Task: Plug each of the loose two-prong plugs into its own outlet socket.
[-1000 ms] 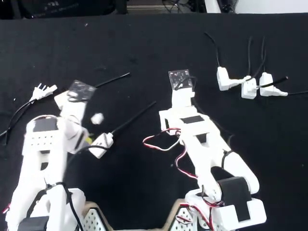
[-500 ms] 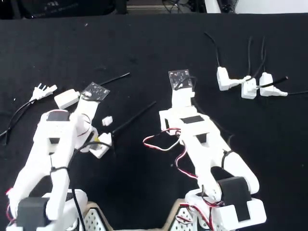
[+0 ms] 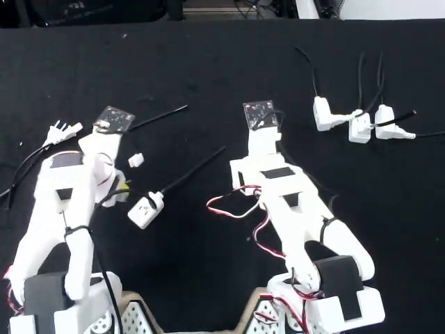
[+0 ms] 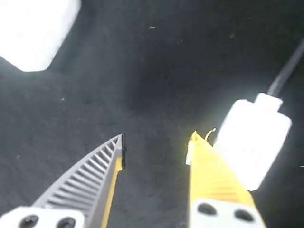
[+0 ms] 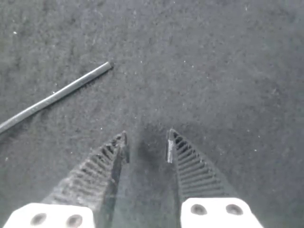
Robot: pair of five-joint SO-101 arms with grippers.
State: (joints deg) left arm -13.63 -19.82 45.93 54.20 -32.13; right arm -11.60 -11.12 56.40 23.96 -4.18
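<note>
A white outlet socket (image 3: pixel 146 209) on a black cord lies on the black mat beside my left arm (image 3: pixel 66 184). In the left wrist view, my left gripper (image 4: pixel 154 145) is open and empty, and that socket (image 4: pixel 251 142) lies just outside its yellow finger (image 4: pixel 209 171). A second white block (image 4: pixel 38 33) lies farther off. A loose two-prong plug (image 3: pixel 61 131) rests at the far left. My right gripper (image 5: pixel 145 145) is open over bare mat, near a cord's free end (image 5: pixel 107 65). The right arm (image 3: pixel 268 156) stands mid-table.
Three white plug-and-socket pieces (image 3: pixel 358 122) with black cords sit together at the back right. A thin black cord (image 3: pixel 191 170) runs from the near socket toward the middle. Red and white servo wires (image 3: pixel 236 205) loop beside the right arm.
My left arm swung right over the near socket, then came back left, so the socket shows whole again. The right arm and the back-right pieces have not moved.
</note>
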